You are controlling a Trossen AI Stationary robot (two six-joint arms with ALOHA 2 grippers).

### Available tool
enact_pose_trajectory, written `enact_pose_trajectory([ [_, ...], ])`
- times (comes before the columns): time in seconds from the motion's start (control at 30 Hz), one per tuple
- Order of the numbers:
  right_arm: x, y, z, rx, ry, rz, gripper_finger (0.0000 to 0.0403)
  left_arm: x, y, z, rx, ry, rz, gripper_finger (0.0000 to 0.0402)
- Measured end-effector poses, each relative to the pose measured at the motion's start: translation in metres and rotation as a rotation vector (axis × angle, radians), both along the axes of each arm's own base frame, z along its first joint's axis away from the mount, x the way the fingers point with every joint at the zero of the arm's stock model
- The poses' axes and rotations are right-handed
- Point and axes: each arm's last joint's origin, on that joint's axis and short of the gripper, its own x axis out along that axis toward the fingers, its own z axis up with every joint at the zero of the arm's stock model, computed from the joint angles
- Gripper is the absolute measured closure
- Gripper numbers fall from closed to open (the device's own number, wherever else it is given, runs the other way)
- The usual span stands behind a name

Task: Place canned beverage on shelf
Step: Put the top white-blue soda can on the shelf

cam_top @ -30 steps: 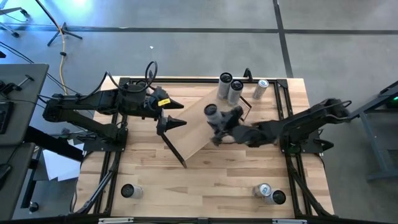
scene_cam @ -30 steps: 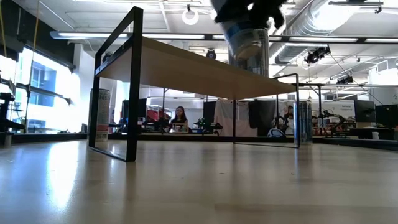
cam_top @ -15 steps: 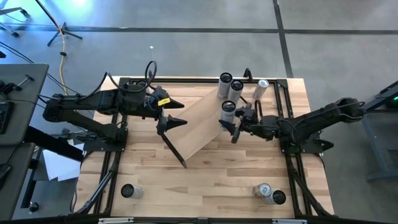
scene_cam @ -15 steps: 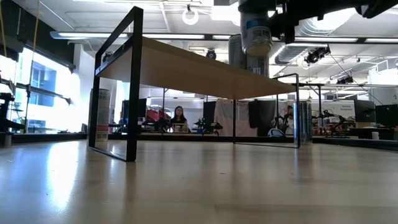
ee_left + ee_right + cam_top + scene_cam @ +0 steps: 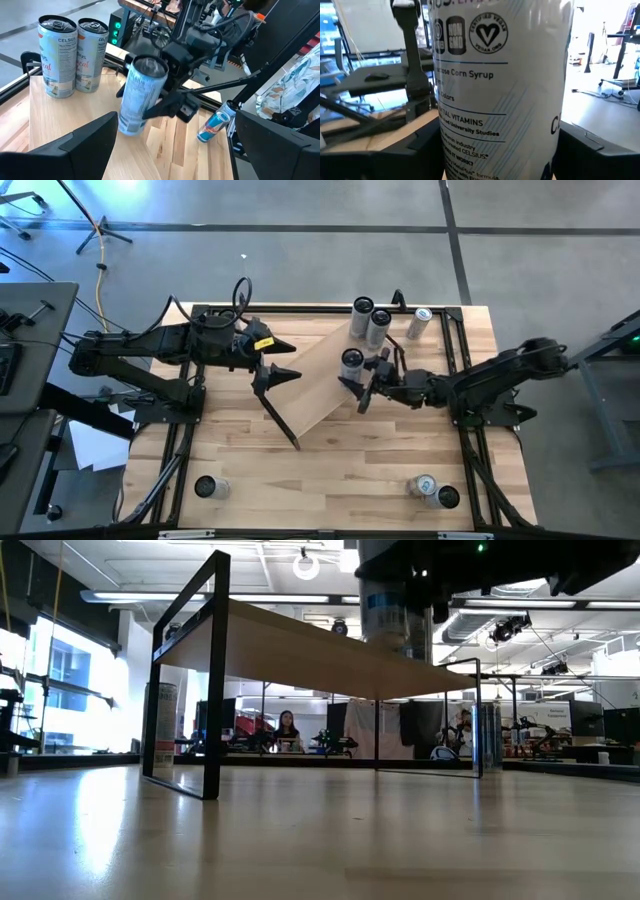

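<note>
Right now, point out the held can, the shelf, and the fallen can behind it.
held Celsius can [image 5: 141,95], left wrist view, label side
shelf [image 5: 318,385], high view, bare board
fallen can [image 5: 213,126], left wrist view, blue side

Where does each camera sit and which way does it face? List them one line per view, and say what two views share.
High view: above the table, looking straight down; both arms show, right gripper holding a can over the shelf.
Low view: at tabletop height, looking level under the shelf; the right arm shows at top.
Left wrist view: on the left arm, facing the right gripper; own fingers below.
Right wrist view: close on the can.
All four share the held can.
</note>
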Motion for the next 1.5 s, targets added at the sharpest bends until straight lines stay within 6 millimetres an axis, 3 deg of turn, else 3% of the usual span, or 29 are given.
enact_pose_trajectory([
  [0.37,0.007,0.001,-0.013,0.000,0.031,-0.013,0.0137,0.000,0.000,0.000,0.003,0.002,0.000,0.0031],
  [0.67,0.007,0.000,-0.012,0.180,-0.054,-0.014,0.0137,0.000,0.000,0.000,0.004,0.005,0.000,0.0031],
  [1.5,0.009,-0.013,-0.016,0.074,0.023,-0.004,0.0122,0.000,0.000,-0.001,0.005,0.010,-0.001,0.0031],
])
